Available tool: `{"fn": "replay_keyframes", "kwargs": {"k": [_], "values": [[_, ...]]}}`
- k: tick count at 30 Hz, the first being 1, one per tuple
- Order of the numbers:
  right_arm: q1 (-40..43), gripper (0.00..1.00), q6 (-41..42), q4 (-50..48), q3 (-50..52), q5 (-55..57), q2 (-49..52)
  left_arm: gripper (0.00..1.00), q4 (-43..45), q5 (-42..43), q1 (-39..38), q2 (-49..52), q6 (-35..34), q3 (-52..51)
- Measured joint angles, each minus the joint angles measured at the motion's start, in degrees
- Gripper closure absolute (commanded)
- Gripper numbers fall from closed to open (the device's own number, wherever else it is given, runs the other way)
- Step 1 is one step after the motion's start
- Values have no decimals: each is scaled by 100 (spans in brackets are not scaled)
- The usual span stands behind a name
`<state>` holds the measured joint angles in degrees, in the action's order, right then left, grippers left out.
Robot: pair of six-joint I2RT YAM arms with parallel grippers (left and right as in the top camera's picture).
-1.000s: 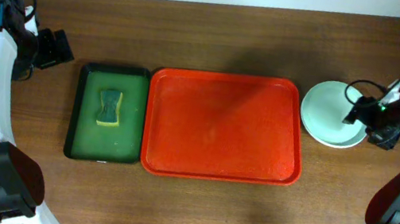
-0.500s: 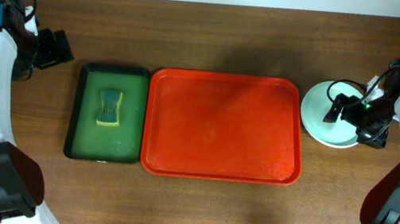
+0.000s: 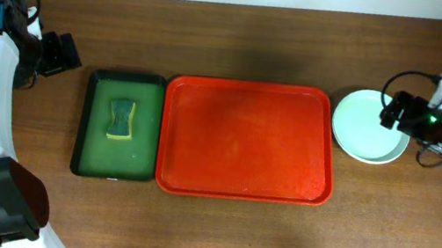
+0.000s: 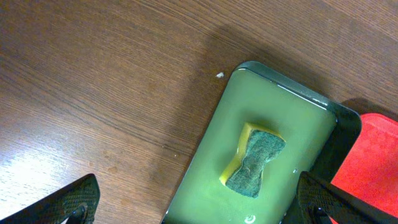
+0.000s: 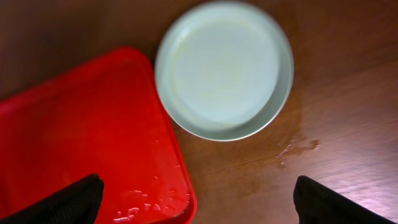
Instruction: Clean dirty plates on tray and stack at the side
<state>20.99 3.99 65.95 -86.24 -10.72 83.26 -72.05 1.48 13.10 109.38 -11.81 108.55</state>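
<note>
The pale mint plates [image 3: 368, 128] sit stacked on the wood just right of the red-orange tray [image 3: 247, 139]; only the top plate shows, and it looks clean. In the right wrist view the plates [image 5: 224, 68] lie ahead of my right gripper [image 5: 199, 202], which hangs open and empty. From overhead, my right gripper [image 3: 395, 112] hovers over the plates' right edge. My left gripper [image 3: 60, 54] is open and empty, high at the table's left, left of the tray.
A dark green tray [image 3: 115, 156] holding a yellow-and-green sponge [image 3: 121, 119] lies against the red tray's left side, and shows as green tray [image 4: 280, 112] and sponge [image 4: 255, 163] in the left wrist view. Water drops dot the red tray's corner. A wet patch [image 5: 295, 146] marks the wood beside the plates.
My right arm has risen and pulled back to the right, away from the plates. The plates stay where they were. The left arm has not moved.
</note>
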Motion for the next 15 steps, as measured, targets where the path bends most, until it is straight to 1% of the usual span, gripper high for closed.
{"fn": "replay_keyframes", "kwargs": {"k": [1, 2, 4, 6, 9, 11, 15], "values": [[0, 2, 2, -4, 2, 2, -496, 1, 0, 0, 0, 0, 0, 0], [0, 2, 4, 0, 2, 0, -739, 1, 2, 0, 0, 0, -2, 0], [-87, 2, 2, 2, 0, 7, -1541, 1, 0, 0, 0, 0, -2, 0], [-590, 2, 4, 0, -2, -15, -2378, 1, 0, -2, 0, 0, 0, 0], [-1279, 2, -13, 7, 0, -61, -3287, 1, 0, -2, 0, 0, 0, 0], [-1408, 2, -20, 22, -9, -79, -4052, 1, -2, 0, 0, 0, 0, 0], [-1432, 2, -15, 444, -20, -74, -4789, 1, -4, 0, 0, 0, -2, 0]]}}
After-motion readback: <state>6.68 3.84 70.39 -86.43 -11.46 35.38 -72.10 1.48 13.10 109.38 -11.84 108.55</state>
